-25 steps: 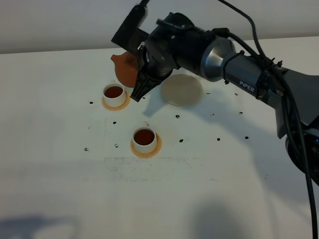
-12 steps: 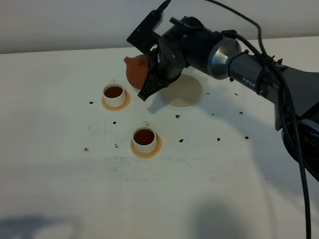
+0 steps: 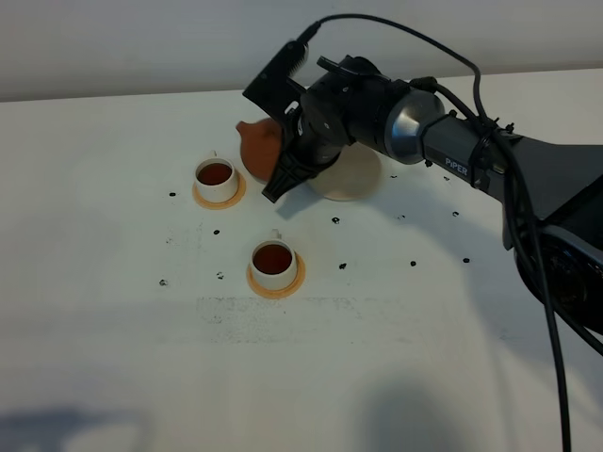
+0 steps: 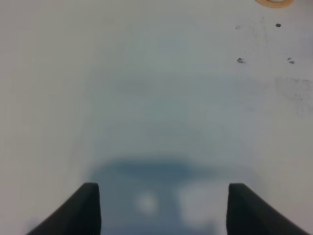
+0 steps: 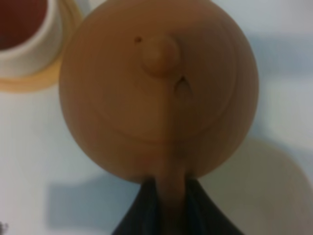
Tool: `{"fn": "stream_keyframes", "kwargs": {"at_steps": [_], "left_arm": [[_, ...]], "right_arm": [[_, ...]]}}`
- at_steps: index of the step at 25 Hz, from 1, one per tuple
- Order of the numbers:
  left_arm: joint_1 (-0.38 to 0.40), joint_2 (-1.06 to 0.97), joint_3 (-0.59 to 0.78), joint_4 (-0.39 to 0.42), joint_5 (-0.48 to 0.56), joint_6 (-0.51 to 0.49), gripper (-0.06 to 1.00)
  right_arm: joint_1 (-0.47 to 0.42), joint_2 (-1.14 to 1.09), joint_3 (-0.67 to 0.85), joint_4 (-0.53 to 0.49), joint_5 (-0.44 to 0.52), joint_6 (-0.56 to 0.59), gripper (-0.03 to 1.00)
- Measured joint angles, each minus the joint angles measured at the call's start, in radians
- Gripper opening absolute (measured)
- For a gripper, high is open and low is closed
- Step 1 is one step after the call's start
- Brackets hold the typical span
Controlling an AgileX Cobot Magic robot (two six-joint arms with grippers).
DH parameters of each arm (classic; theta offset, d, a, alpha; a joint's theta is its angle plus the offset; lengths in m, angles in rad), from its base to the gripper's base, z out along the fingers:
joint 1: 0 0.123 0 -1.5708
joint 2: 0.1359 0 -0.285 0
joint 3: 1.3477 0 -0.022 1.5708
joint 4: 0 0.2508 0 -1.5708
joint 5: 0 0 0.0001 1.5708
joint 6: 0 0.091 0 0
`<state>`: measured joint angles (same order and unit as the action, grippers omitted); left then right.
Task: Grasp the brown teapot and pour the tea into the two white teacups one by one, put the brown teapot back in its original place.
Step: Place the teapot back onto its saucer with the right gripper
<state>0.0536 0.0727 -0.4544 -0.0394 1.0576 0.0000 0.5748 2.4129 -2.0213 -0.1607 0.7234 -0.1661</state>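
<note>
My right gripper (image 3: 283,155) is shut on the handle of the brown teapot (image 3: 258,146), which hangs upright in the air between the far teacup and the cream saucer (image 3: 350,172). The right wrist view looks down on the teapot (image 5: 159,88) and its knobbed lid, with the handle pinched between the dark fingers (image 5: 142,210). Both white teacups, far (image 3: 216,176) and near (image 3: 273,260), stand on orange-tan coasters and hold dark tea. The left gripper (image 4: 161,205) is open over bare table, with nothing between its fingers.
Small black marks dot the white table (image 3: 113,311) around the cups. A sliver of an orange coaster (image 4: 274,2) shows at the edge of the left wrist view. The right arm (image 3: 471,155) stretches in from the right, above the saucer.
The right gripper has carried the teapot away from the far teacup, to the right towards the saucer, levelling it. Both cups stay where they were.
</note>
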Motion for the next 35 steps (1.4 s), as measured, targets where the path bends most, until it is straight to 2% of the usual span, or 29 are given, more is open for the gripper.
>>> {"fn": "stream_keyframes", "kwargs": {"at_steps": [5,10,19,35], "left_arm": [[0.000,0.000,0.000,0.000,0.000,0.000,0.55],[0.000,0.000,0.000,0.000,0.000,0.000,0.55],[0.000,0.000,0.000,0.000,0.000,0.000,0.55],[0.000,0.000,0.000,0.000,0.000,0.000,0.55]], "right_arm": [[-0.006,0.012,-0.012,0.007,0.005,-0.001,0.11],[-0.006,0.010,-0.085,0.013,0.070,0.000,0.11],[-0.014,-0.095,-0.092,0.056,0.099,0.017,0.11],[-0.082,-0.235,0.252,0.161,-0.065,0.053,0.11]]}}
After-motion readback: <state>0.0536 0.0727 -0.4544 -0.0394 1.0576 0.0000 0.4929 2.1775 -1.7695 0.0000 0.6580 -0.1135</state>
